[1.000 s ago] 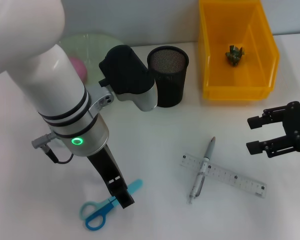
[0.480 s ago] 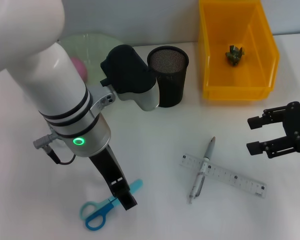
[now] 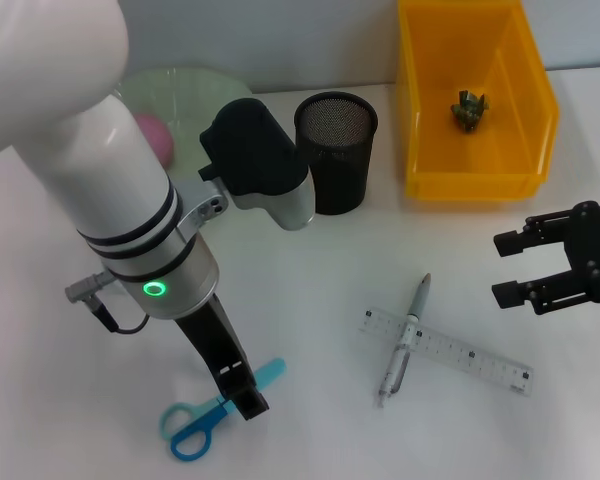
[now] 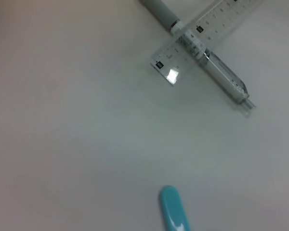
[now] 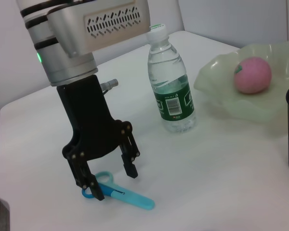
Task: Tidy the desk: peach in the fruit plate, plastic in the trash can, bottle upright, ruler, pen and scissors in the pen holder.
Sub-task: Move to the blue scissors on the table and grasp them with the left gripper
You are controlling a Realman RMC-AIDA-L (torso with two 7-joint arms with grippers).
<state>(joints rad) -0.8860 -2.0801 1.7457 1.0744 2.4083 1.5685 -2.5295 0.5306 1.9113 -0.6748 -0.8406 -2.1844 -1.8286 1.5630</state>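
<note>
Blue and teal scissors (image 3: 205,418) lie flat at the table's front left. My left gripper (image 3: 245,398) is open, and in the right wrist view (image 5: 115,184) its fingers straddle the scissors (image 5: 130,198) just past the handles. The scissors' teal tip (image 4: 173,211) shows in the left wrist view. A silver pen (image 3: 405,340) lies across a clear ruler (image 3: 460,352) at the front right. The black mesh pen holder (image 3: 337,150) stands at the back centre. A pink peach (image 5: 252,74) sits in the pale green plate (image 5: 221,98). The bottle (image 5: 171,82) stands upright. My right gripper (image 3: 502,268) is open and empty at the right.
A yellow bin (image 3: 475,180) at the back right holds crumpled plastic (image 3: 470,110). In the head view the left arm hides the bottle and part of the plate (image 3: 185,85). Bare table lies between the scissors and the ruler.
My left arm has shifted slightly above the scissors, its gripper still around them. The right arm has not moved.
</note>
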